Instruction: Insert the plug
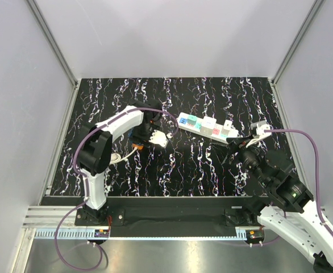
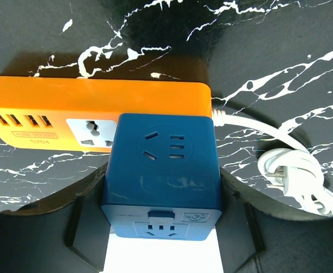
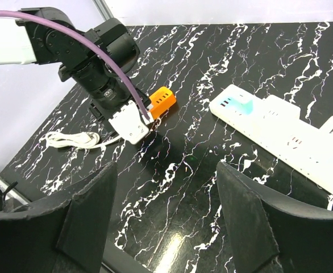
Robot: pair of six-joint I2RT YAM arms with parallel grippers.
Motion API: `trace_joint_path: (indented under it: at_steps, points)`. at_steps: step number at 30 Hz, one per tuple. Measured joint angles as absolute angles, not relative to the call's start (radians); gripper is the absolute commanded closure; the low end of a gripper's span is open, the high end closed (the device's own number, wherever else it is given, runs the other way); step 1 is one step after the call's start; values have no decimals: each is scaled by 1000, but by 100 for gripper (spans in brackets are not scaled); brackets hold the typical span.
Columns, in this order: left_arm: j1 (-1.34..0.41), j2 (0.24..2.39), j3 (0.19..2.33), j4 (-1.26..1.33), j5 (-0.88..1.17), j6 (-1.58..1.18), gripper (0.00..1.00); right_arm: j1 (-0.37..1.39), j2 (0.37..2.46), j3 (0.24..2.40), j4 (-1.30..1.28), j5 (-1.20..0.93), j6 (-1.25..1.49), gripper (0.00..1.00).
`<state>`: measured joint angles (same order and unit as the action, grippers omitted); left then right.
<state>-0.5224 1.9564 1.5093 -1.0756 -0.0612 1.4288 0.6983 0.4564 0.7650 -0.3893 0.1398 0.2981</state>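
We see the left tool (image 2: 162, 193) closed on the blue cube adapter (image 2: 162, 170) — its two fingers press against the cube's sides. The cube is directly over the orange power strip (image 2: 53, 108) and covers its right part; whether the pins are in a socket, we cannot tell. A white cable (image 2: 294, 170), bundled, leaves the strip's right end. The right tool (image 3: 165, 170) stands wide with nothing between its fingers — above the worktop (image 3: 212, 57), near the white power strip (image 3: 280, 128).
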Motion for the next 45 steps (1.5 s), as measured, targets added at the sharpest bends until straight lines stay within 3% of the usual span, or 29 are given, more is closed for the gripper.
trace_joint_path:
  at_steps: [2, 3, 4, 14, 22, 27, 29, 37, 45]
  points:
    - [-521, 1949, 1502, -1068, -59, 1428, 55, 698, 461, 765, -390, 141, 296, 23]
    - [-519, 1944, 1497, -1064, -56, 1428, 22, 698, 464, 765, -390, 142, 295, 23]
    - [-516, 1939, 1493, -1060, -49, 1429, 1, 698, 466, 765, -391, 142, 294, 23]
    - [-488, 1948, 1446, -940, 55, 1417, 1, 698, 481, 765, -396, 191, 283, 23]
    - [-482, 1814, 1452, -942, 123, 1371, 1, 698, 533, 765, -403, 224, 274, 22]
    - [-506, 1690, 1497, -916, 201, 1290, 1, 698, 612, 765, -406, 230, 273, 14]
    - [-537, 1627, 1519, -865, 229, 1209, 1, 698, 637, 766, -415, 247, 275, 1]
    - [-615, 1326, 1518, -638, 370, 724, 1, 698, 653, 843, -503, 297, 385, 0]
    - [-624, 942, 1110, -290, 347, 9, 1, 699, 662, 893, -523, 217, 605, 0]
